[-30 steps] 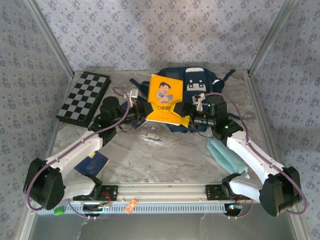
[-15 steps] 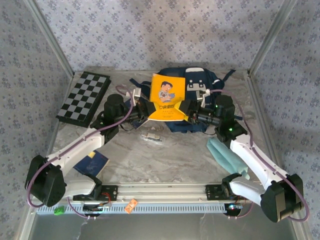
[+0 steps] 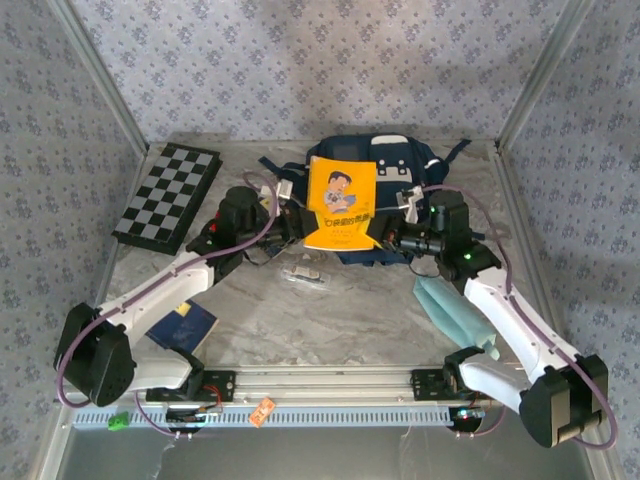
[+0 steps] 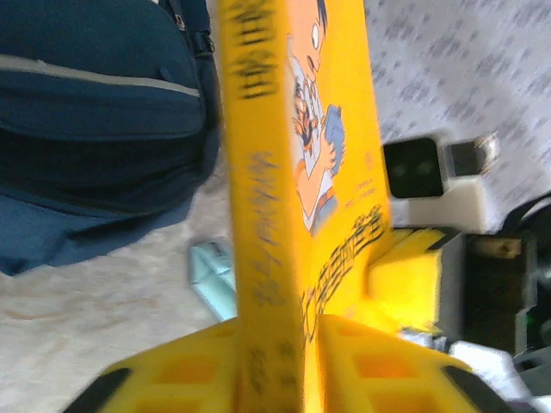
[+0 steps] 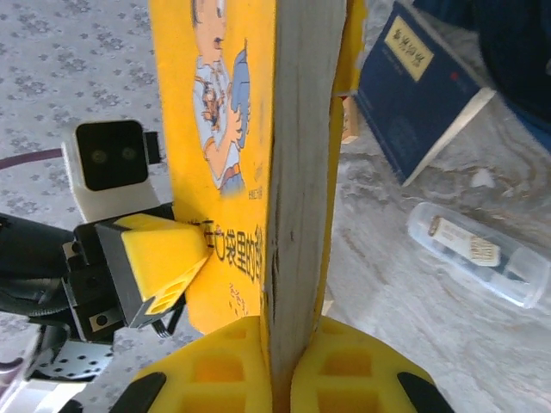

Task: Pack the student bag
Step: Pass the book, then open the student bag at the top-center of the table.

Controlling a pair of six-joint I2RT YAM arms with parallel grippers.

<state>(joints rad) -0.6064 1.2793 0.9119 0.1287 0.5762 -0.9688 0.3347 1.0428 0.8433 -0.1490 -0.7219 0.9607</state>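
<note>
A yellow book (image 3: 342,195) with a cartoon boy on its cover stands upright above the table, just in front of the navy student bag (image 3: 400,160). My left gripper (image 3: 300,222) is opening at the book's left edge. In the left wrist view the spine (image 4: 258,172) sits between the yellow fingers of that gripper (image 4: 280,331), with the bag (image 4: 95,112) to the left. My right gripper (image 3: 385,235) is shut on the right edge. In the right wrist view this gripper (image 5: 291,331) pinches the page edge (image 5: 301,172).
A checkered chessboard (image 3: 167,197) lies at the back left. A blue book (image 3: 185,325) rests near the left arm's base and a teal packet (image 3: 455,310) beside the right arm. A clear case (image 3: 305,274) sits on the marble below the yellow book.
The right gripper went from open to shut on the book's right edge. The book moved slightly right, and both arms followed it.
</note>
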